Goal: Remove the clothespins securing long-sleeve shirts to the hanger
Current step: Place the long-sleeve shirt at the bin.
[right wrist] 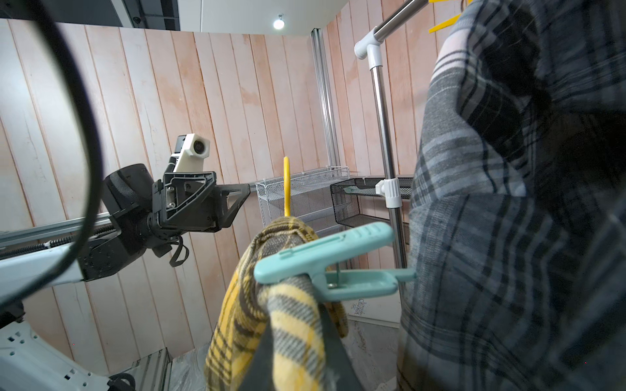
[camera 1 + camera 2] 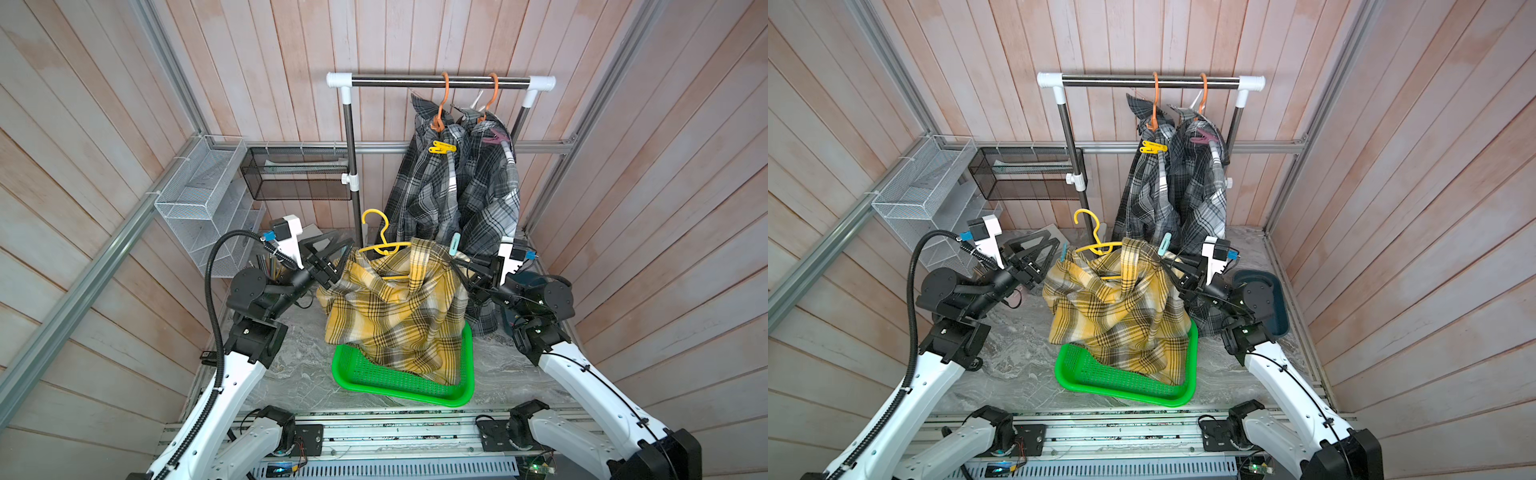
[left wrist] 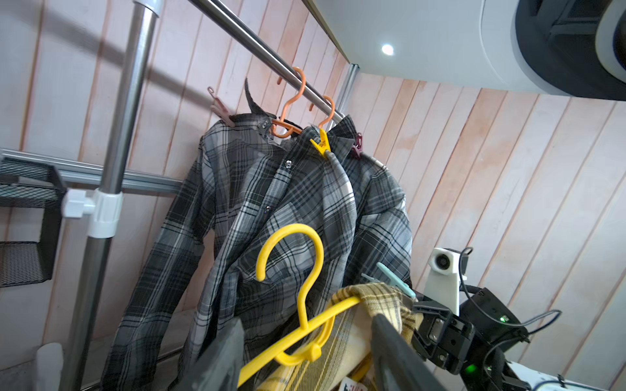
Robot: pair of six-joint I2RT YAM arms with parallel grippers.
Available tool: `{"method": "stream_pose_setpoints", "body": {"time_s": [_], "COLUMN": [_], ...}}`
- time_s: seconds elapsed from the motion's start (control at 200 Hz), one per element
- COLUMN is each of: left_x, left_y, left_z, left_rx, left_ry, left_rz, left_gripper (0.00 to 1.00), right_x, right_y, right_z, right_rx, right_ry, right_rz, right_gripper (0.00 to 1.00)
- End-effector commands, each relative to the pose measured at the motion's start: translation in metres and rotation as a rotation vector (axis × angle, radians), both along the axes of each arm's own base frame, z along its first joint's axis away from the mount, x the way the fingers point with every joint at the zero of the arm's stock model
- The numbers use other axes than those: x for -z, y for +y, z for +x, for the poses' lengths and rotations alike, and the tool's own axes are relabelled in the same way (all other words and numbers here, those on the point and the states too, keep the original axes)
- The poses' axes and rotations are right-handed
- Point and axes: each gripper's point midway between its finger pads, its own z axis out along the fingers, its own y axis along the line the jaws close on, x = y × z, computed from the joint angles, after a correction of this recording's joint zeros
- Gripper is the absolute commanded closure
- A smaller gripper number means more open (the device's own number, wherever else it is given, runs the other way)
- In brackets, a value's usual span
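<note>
My right hand is clamped on the yellow shirt, beside a teal pin. My left hand is apart at the shirt's other side.

— What stands at the back?
— A rail: a chrome bar with white corner joints.
— And left of the rail?
— A black mesh shelf on the wall, with a white wire rack beyond it.
— In front?
— A green basket on the marble table. A dark blue bin sits right of the rail, nearer the camera.
</note>
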Motion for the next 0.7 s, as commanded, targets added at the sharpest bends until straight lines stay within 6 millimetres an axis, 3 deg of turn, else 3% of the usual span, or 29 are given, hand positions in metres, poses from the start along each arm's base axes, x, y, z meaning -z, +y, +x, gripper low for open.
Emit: {"method": "stream_pose_setpoints", "body": {"time_s": [0.0, 0.185, 0.535, 0.69], "left_x": [0.010, 0.027, 0.019, 0.019], "left_y": [-0.029, -0.048, -0.049, -0.051], "left_z": [-0.004, 0.013, 0.034, 0.037], "left_rx": [0.075, 0.028, -0.051, -0.048], "left_ry": [-0.005, 0.043, 0.019, 0.013], "left_rz": [0.096, 0.153, 0.132, 0.128], "left_gripper": [0.38, 0.38, 0.39, 0.47], "right_x": [-0.011, -0.009, -0.005, -0.002], "right_y": [-0.003, 0.002, 0.017, 0.022], "right_z": [-0.012, -0.012, -0.015, -0.015], "right_rx": [-0.006, -0.015, -0.025, -0.028], "right_ry": [-0.060, -0.053, -0.051, -0.045], "right_rz": [0.010, -0.002, -0.035, -0.043], "right_gripper": [1.00, 1.00, 1.00, 1.00]}}
